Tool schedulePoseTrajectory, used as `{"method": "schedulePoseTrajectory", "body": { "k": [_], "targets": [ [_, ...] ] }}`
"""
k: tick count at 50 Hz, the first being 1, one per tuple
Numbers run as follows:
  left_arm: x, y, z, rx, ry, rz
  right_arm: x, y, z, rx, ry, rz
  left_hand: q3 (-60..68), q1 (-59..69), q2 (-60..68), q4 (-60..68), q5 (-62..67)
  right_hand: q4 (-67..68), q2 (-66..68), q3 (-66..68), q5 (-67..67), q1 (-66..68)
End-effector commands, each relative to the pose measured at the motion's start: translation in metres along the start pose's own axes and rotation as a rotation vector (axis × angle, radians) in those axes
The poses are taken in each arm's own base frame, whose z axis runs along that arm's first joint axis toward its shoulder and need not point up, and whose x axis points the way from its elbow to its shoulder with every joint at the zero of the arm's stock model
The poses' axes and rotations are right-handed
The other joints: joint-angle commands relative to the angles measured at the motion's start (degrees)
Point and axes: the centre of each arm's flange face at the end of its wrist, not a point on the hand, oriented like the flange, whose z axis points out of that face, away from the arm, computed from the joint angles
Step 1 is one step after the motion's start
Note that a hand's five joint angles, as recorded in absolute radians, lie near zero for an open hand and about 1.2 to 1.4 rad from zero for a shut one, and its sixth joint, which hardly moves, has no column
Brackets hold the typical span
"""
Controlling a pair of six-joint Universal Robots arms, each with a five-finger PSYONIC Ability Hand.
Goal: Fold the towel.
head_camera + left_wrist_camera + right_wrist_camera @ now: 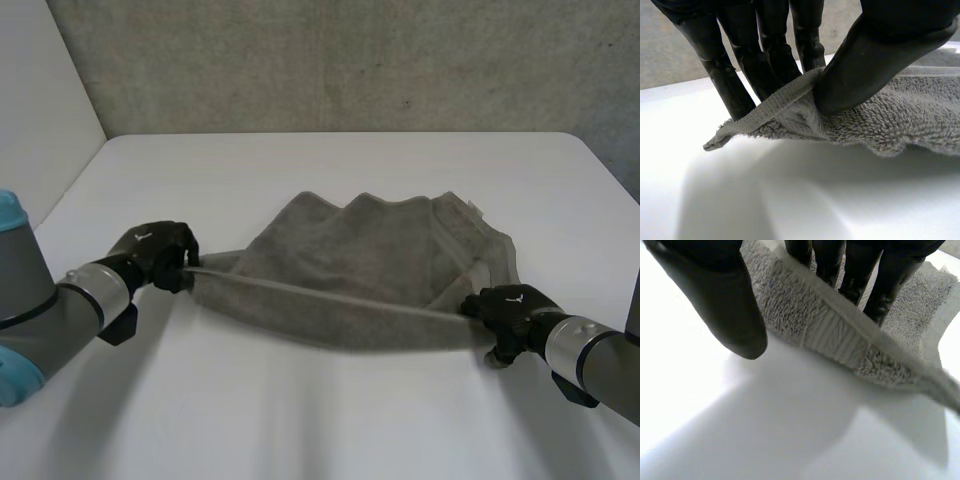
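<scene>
White tabletop (330,430) spreads wide on every side of the grey towel (370,250) at centre frame. Its near edge is stretched taut: the left hand (160,255) pinches the left corner between thumb and fingers, and the right hand (512,310) is at the lower-right corner, its thumb apart from the fingers.

**Table (330,170) before a rough grey wall (350,60)**

The table is white, its 2 far corners rounded and its top smooth and matte. The wall behind it is grey, speckled concrete. At the left a plain pale panel (40,90) meets that wall. Soft light lays faint shadows on the tabletop.
</scene>
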Motion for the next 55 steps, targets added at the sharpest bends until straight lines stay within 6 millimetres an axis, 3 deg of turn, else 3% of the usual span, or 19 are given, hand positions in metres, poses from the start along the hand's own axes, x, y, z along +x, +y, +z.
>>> {"method": "schedulePoseTrajectory", "body": {
  "k": [1, 3, 4, 6, 7, 8, 9, 11, 17, 25, 33, 40, 43, 45, 46, 48, 49, 50, 55],
  "targets": [
    [-0.005, -0.016, -0.011, -0.004, -0.011, -0.024, 0.007, -0.021, -0.002, 0.082, 0.033, -0.013, 3.7, 5.1, 3.2, 2.6, 4.3, 24.2, 23.5, 23.7, 23.9, 23.9],
    [0.000, -0.028, -0.019, 0.009, 0.010, -0.033, 0.005, -0.072, -0.034, 0.265, 0.074, -0.045, 3.7, 5.1, 3.2, 2.6, 4.3, 24.2, 23.5, 23.7, 23.9, 23.9],
    [0.006, -0.046, -0.028, 0.046, 0.039, -0.036, 0.005, -0.072, -0.035, 0.266, 0.075, -0.045, 3.7, 5.1, 3.2, 2.6, 4.3, 24.2, 23.5, 23.7, 23.9, 23.9],
    [0.012, -0.067, -0.037, 0.094, 0.069, -0.039, 0.012, -0.136, -0.086, 0.521, 0.139, -0.045, 3.7, 5.1, 3.2, 2.6, 4.3, 24.2, 23.5, 23.7, 23.9, 23.9],
    [0.018, -0.089, -0.047, 0.149, 0.091, -0.043, 0.012, -0.136, -0.086, 0.522, 0.140, -0.045, 3.7, 5.1, 3.2, 2.6, 4.3, 24.2, 23.5, 23.7, 23.9, 23.9],
    [0.023, -0.114, -0.059, 0.219, 0.108, -0.046, 0.015, -0.163, -0.112, 0.631, 0.163, -0.044, 3.7, 5.1, 3.2, 2.6, 4.3, 24.2, 23.5, 23.7, 23.9, 23.9],
    [0.023, -0.114, -0.059, 0.219, 0.108, -0.046, 0.016, -0.183, -0.130, 0.702, 0.164, -0.048, 3.7, 5.1, 3.2, 2.6, 4.3, 24.2, 23.5, 23.7, 23.9, 23.9],
    [0.030, -0.162, -0.086, 0.370, 0.130, -0.050, 0.017, -0.197, -0.146, 0.739, 0.159, -0.054, 3.7, 5.1, 3.2, 2.6, 4.3, 24.2, 23.5, 23.7, 23.9, 23.9],
    [0.036, -0.216, -0.123, 0.559, 0.159, -0.073, 0.014, -0.226, -0.179, 0.747, 0.121, -0.097, 3.7, 5.1, 3.2, 2.6, 4.3, 24.2, 23.5, 23.7, 23.9, 23.9],
    [0.008, -0.218, -0.116, 0.560, 0.078, -0.097, 0.024, -0.217, -0.138, 0.602, 0.128, -0.174, 3.7, 5.1, 3.2, 2.6, 4.3, 24.2, 23.5, 23.7, 23.9, 23.9],
    [-0.033, -0.153, -0.038, 0.309, 0.010, -0.128, 0.034, -0.199, -0.077, 0.465, 0.105, -0.170, 3.7, 5.1, 3.2, 2.6, 4.3, 24.2, 23.5, 23.7, 23.9, 23.9],
    [-0.034, -0.135, 0.019, 0.253, 0.007, 0.046, 0.032, -0.207, -0.018, 0.443, 0.159, -0.268, 3.7, 5.1, 3.2, 2.6, 4.3, 24.2, 23.5, 23.7, 23.9, 23.9],
    [-0.026, -0.151, 0.044, 0.323, 0.003, 0.117, 0.033, -0.234, -0.007, 0.547, 0.249, -0.336, 3.7, 5.1, 3.2, 2.6, 4.3, 24.2, 23.5, 23.7, 23.9, 23.9],
    [-0.031, -0.193, 0.052, 0.480, -0.051, 0.144, 0.039, -0.255, -0.009, 0.649, 0.322, -0.354, 3.7, 5.1, 3.2, 2.6, 4.3, 24.2, 23.5, 23.7, 23.9, 23.9],
    [-0.031, -0.193, 0.052, 0.481, -0.051, 0.144, 0.043, -0.276, -0.015, 0.757, 0.388, -0.366, 3.7, 5.1, 3.2, 2.6, 4.3, 24.2, 23.5, 23.7, 23.9, 23.9],
    [-0.032, -0.245, 0.043, 0.698, -0.089, 0.157, 0.046, -0.296, -0.027, 0.870, 0.450, -0.377, 3.7, 5.1, 3.2, 2.6, 4.3, 24.2, 23.5, 23.7, 23.9, 23.9],
    [-0.032, -0.246, 0.043, 0.699, -0.090, 0.157, 0.050, -0.310, -0.038, 0.955, 0.498, -0.381, 3.7, 5.1, 3.2, 2.6, 4.3, 24.2, 23.5, 23.7, 23.9, 23.9],
    [-0.031, -0.267, 0.034, 0.796, -0.099, 0.154, 0.050, -0.311, -0.038, 0.956, 0.499, -0.381, 3.7, 5.1, 3.2, 2.6, 4.3, 24.2, 23.5, 23.7, 23.9, 23.9],
    [-0.029, -0.292, 0.018, 0.912, -0.075, 0.119, 0.044, -0.310, -0.051, 0.971, 0.466, -0.403, 3.7, 5.1, 3.2, 2.6, 4.3, 24.2, 23.5, 23.7, 23.9, 23.9]
  ]
}}
